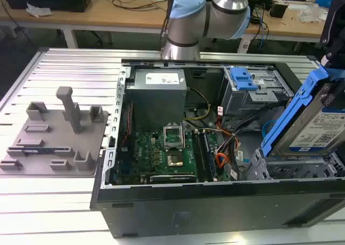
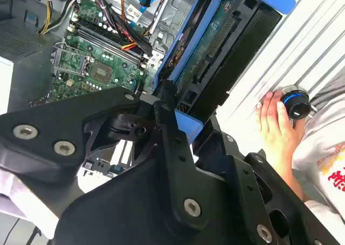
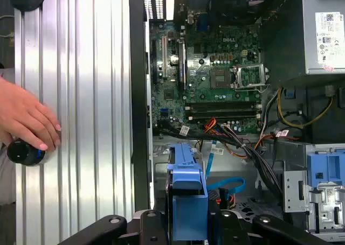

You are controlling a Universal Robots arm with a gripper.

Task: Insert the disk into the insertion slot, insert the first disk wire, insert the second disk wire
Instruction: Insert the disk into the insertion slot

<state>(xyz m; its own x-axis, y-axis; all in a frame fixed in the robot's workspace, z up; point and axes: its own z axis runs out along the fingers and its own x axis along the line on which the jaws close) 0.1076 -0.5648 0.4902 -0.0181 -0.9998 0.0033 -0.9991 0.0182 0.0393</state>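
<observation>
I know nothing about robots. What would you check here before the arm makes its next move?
1. Disk gripped: ok, gripper is shut on its blue carrier.
2. Disk in slot: not ok, it hangs tilted above it.
3. Slot opening free: cannot tell, the disk hides part of it.
4. Wires out of the way: cannot tell, they lie beside the slot.
5. Hand away from case: ok, it rests on the table outside.

Exterior view overlooks case; both wrist views share motherboard.
</observation>
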